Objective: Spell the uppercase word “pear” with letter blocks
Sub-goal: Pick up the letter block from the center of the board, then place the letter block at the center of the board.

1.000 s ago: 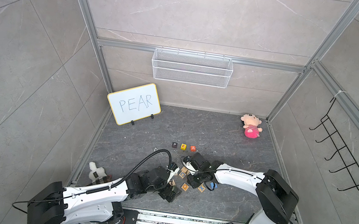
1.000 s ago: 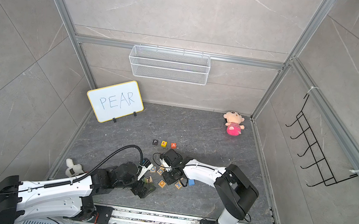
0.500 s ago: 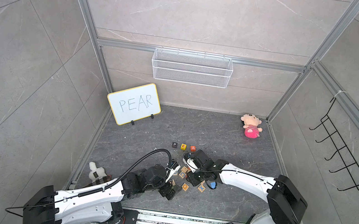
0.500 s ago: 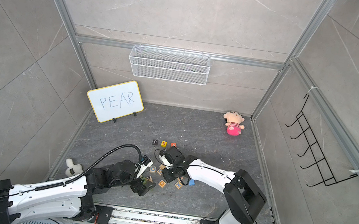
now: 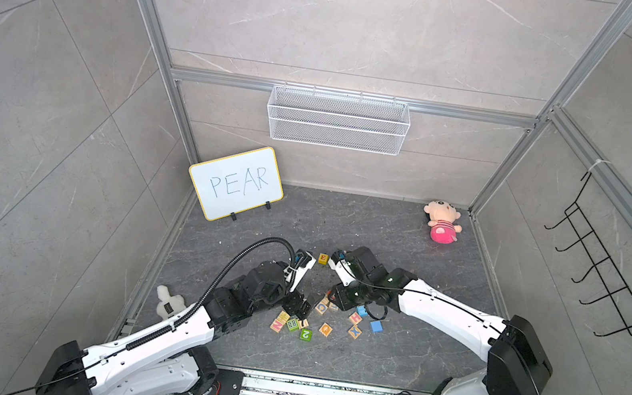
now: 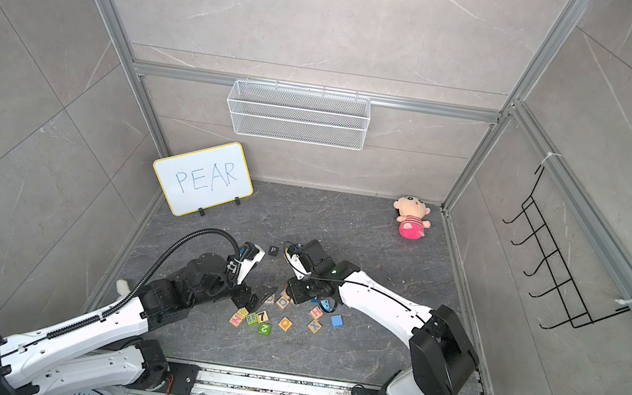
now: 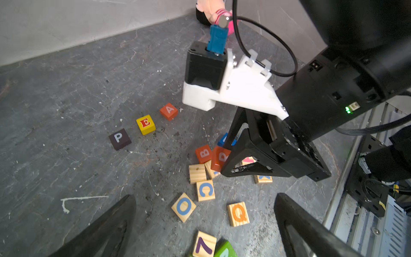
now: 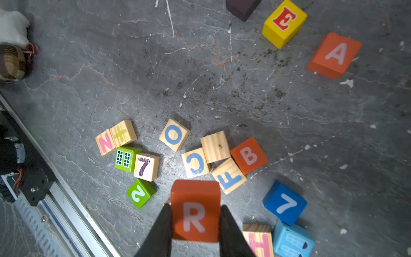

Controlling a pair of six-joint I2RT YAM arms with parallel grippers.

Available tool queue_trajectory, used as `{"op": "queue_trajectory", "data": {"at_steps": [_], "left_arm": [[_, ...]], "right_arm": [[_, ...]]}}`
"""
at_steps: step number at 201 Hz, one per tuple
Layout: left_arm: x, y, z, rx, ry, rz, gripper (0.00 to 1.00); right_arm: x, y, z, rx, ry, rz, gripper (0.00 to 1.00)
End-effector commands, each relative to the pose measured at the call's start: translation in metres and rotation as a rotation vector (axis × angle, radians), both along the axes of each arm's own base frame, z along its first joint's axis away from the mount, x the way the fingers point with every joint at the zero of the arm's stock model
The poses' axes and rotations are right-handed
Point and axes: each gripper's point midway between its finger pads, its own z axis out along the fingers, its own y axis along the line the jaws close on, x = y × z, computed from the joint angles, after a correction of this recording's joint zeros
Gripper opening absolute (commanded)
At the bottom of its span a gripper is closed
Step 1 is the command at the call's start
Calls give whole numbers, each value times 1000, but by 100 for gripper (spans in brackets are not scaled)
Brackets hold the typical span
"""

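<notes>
**Right gripper (image 8: 195, 208) clamps the R block (image 8: 195, 211), last letter of PEAR**

Its jaws, still narrowing a second ago, now pinch the orange-red cube by two sides well above the spare pile (image 8: 195, 162). The left gripper (image 7: 205, 198) hangs wide apart and empty over the same pile. The P block (image 7: 119, 138), E block (image 7: 145, 124) and A block (image 7: 169, 111) already lie in a row. That leaves, it seems, only carrying R to the spot past A.

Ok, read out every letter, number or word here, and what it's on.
"PEAR": whiteboard
"P": black block
"E": yellow block
"A": orange-red cube
"R": red-orange block in right gripper
"B": orange block
"7": blue block
"2": green block
Pale wooden blocks:
"O"
"C"
"F"
"Q"
"N"
"H"
"X"
"+"
"7"
Nothing else is legible.
</notes>
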Motion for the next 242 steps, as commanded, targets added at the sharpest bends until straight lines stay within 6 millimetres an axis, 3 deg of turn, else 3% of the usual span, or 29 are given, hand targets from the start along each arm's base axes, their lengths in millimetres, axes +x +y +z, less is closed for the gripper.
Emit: {"op": "queue_trajectory", "data": {"at_steps": [1,58,104,184,242], "left_arm": [[20,-11,34,-84,-100,-29,100],[62,-37,36,-57,-111,-60,100],[90,-56,31,-52,-103,-83,100],[113,-80,7,-72,-74,-141,100],[126,-90,-14,-32,-34,-148,100]], "right_arm": [[13,2,23,66,1,-49,31],[54,-10,27,95,3,-174,31],[70,-19,19,83,1,-237,30],[106,-62,8,-41,-53,-401,30],[123,-78,-18,-135,-16,-499,28]]}}
